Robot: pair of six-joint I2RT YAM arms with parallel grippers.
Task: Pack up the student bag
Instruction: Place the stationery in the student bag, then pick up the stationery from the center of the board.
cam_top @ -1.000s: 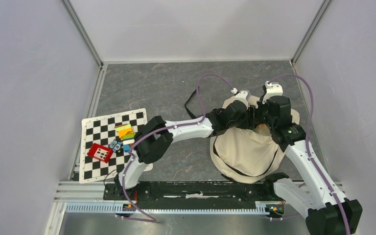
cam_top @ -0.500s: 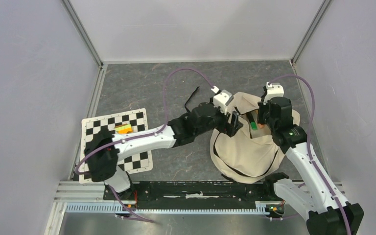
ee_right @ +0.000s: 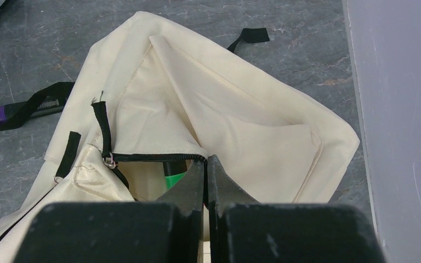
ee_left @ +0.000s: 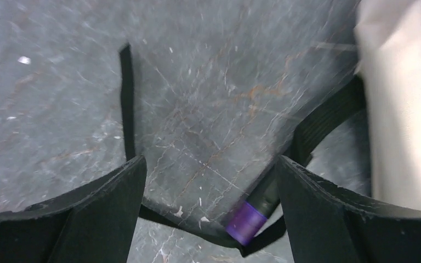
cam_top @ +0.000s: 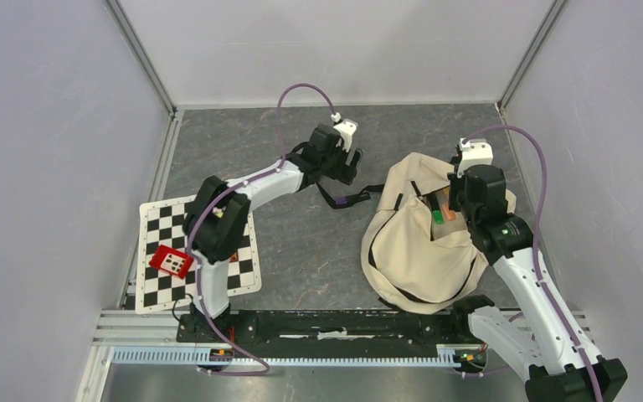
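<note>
one green item (ee_right: 174, 178) fully inside bag (ee_right: 241, 131)

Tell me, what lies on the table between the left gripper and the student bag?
A black strap and a dark pen-like thing with a purple end, beside the student bag; the top and left wrist views show them.

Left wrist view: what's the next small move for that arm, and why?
Probably lower the open left pincer straight down around the purple-banded pen. It lies on the table below and between the fingers, by the black strap and outside the student bag, whose zip edge the shut right pincer grips.
</note>
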